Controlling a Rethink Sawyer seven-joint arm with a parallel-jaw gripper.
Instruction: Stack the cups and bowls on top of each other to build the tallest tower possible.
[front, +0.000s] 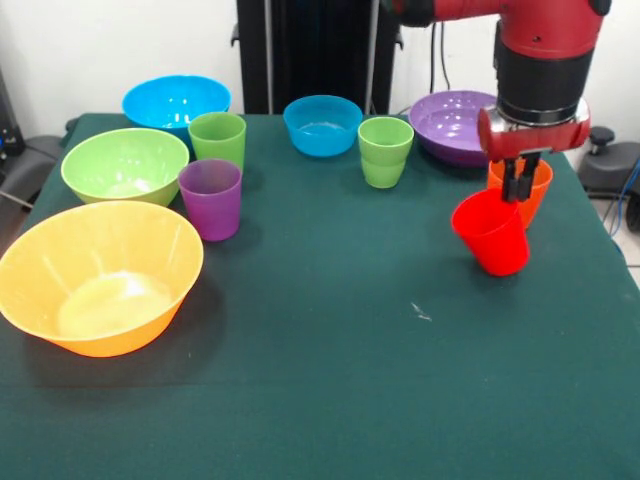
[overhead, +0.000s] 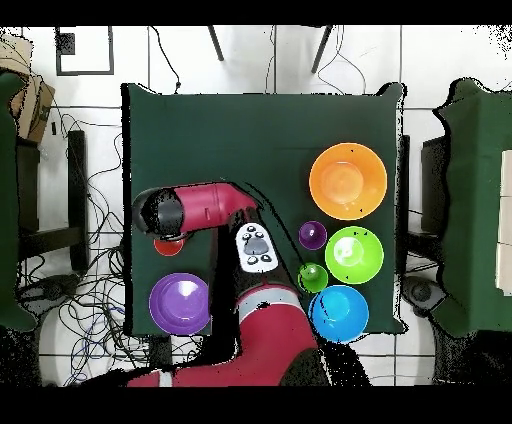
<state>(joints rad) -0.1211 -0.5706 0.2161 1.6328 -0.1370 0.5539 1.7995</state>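
My gripper (front: 519, 192) is shut on the far rim of the red cup (front: 492, 238), which hangs tilted at the table's right side. The orange cup (front: 538, 192) stands right behind it, partly hidden. The purple bowl (front: 448, 122) is just beyond. Two light green cups (front: 385, 152) stand nested mid-table. Another green cup (front: 217, 138) and the purple cup (front: 210, 198) stand on the left. Two blue bowls (front: 322, 124) (front: 175, 100), the green bowl (front: 124, 165) and the big yellow-orange bowl (front: 100, 275) stand open side up. In the overhead view the arm covers the gripper; a bit of the red cup (overhead: 168, 246) shows.
The dark green table (front: 330, 380) has a small white scrap (front: 421, 312) near the middle front. In the overhead view, cables lie on the floor (overhead: 90, 290) to the left and dark chairs (overhead: 480, 200) stand at both sides.
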